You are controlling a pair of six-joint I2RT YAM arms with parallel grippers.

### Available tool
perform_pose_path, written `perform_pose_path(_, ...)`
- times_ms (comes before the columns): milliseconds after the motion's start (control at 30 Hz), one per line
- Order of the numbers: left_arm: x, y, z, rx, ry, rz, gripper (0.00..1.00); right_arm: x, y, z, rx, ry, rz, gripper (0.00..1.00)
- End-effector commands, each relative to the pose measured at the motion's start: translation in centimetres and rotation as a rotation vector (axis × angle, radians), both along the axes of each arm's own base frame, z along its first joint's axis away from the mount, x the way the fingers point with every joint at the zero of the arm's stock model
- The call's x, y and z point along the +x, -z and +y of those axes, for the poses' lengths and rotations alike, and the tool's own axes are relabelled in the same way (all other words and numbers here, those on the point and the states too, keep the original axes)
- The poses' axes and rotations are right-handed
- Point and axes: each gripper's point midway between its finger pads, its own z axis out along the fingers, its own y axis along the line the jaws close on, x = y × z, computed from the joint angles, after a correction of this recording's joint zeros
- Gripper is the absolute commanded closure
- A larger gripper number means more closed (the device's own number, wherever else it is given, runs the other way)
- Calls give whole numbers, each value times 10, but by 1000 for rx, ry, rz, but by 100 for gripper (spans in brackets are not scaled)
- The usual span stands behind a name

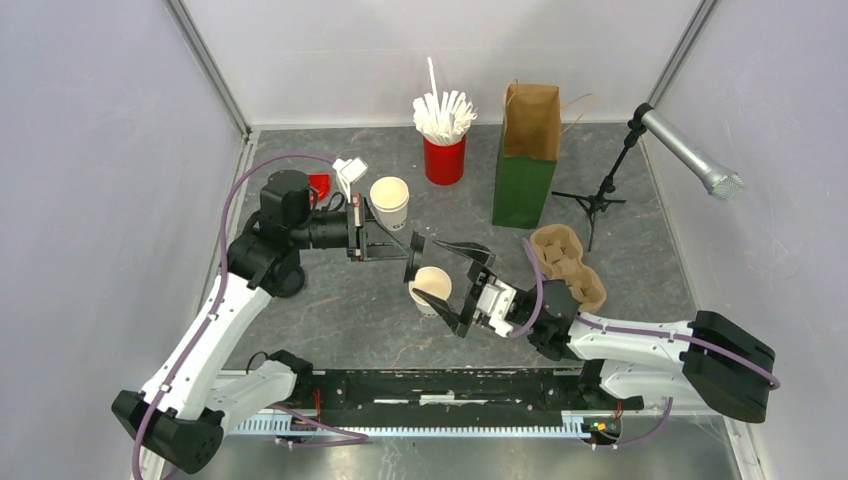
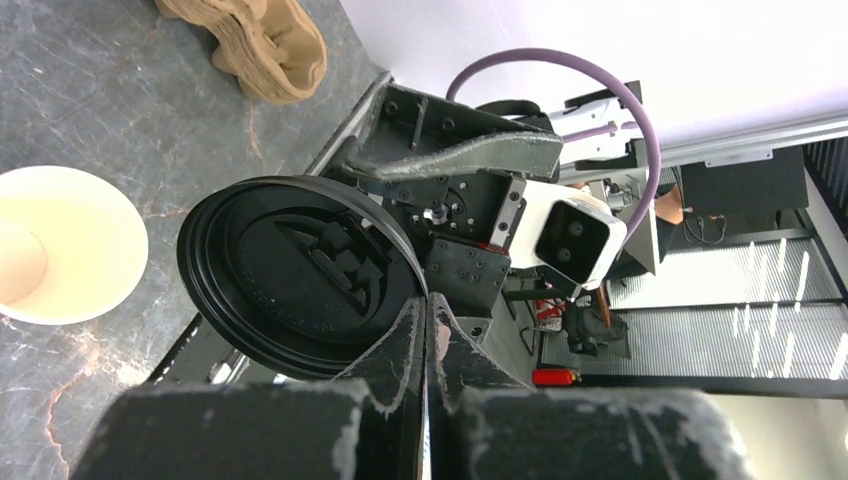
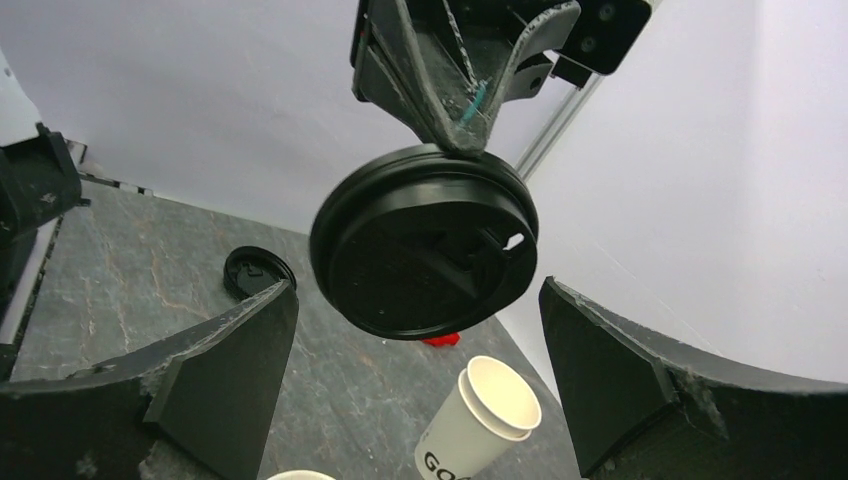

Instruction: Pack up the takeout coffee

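The takeout coffee cup (image 1: 430, 284), a single cream paper cup, stands open and lidless on the table; it also shows in the left wrist view (image 2: 60, 245). My left gripper (image 1: 404, 250) is shut on the rim of a round black lid (image 1: 413, 259), holding it on edge just above and left of the cup. In the left wrist view the lid (image 2: 300, 275) sits left of my pinched left gripper (image 2: 428, 312). My right gripper (image 1: 450, 282) is open beside the cup. Seen from the right wrist, the lid (image 3: 425, 250) hangs between the spread fingers of my right gripper (image 3: 417, 300).
A stack of lidless white cups (image 1: 390, 201) stands behind, with a loose black lid (image 3: 258, 272) on the table nearby. A red cup of straws (image 1: 445, 158), a green and brown paper bag (image 1: 526, 160), a cardboard cup carrier (image 1: 568, 265) and a microphone stand (image 1: 690, 152) lie farther back and right.
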Motion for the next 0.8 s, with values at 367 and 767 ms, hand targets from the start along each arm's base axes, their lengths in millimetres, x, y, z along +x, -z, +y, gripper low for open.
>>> perform_pose_path(367, -27, -5, -2, -47, 107, 0, 97, 6, -20, 3, 38, 57, -83, 2)
perform_pose_path(767, -31, -2, -2, -37, 120, 2, 98, -1, -20, 9, 46, 12, -105, 2)
